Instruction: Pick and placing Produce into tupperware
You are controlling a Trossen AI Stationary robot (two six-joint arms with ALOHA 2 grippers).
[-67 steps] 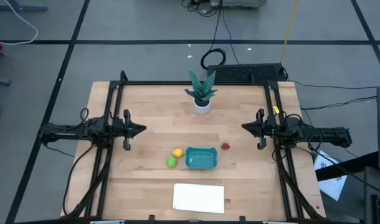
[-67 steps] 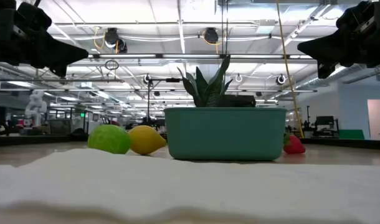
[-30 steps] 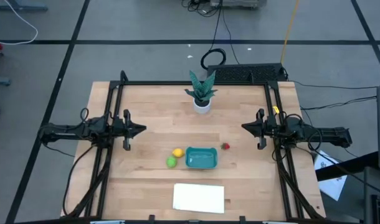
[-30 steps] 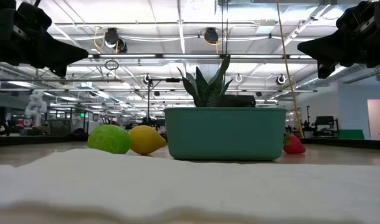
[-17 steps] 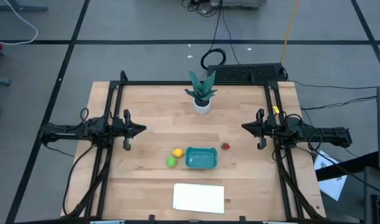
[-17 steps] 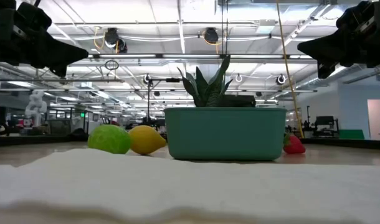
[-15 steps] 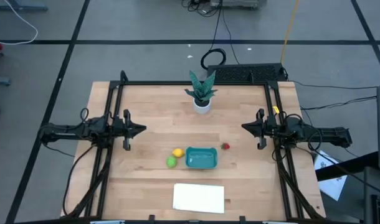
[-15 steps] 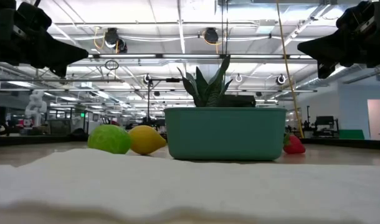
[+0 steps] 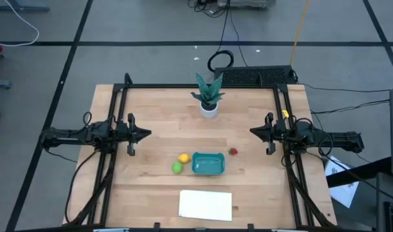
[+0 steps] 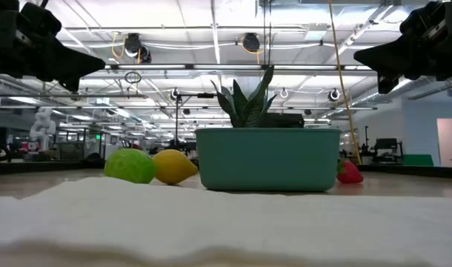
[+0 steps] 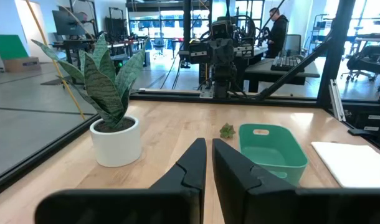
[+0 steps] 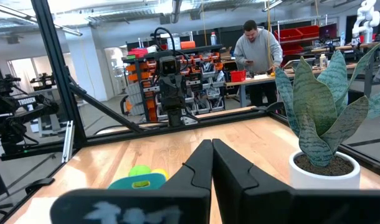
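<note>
We saw teal tub (image 9: pixel 208 164) empty on tabletop (image 9: pixel 158 116). Yellow fruit (image 9: pixel 183 158) and lime-green fruit (image 9: pixel 177 168) lay just left of tub; red fruit (image 9: pixel 234 152) just off its right far corner. Left pincer (image 9: pixel 147 135) hung well left of tub, fingers nearly together, empty. Right pincer (image 9: pixel 254 131) hung right of tub, fingers together, empty.

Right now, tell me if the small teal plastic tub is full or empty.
Empty. The small teal plastic tub shows a bare floor from above; the yellow, lime green and red toy produce lie outside it.
</note>
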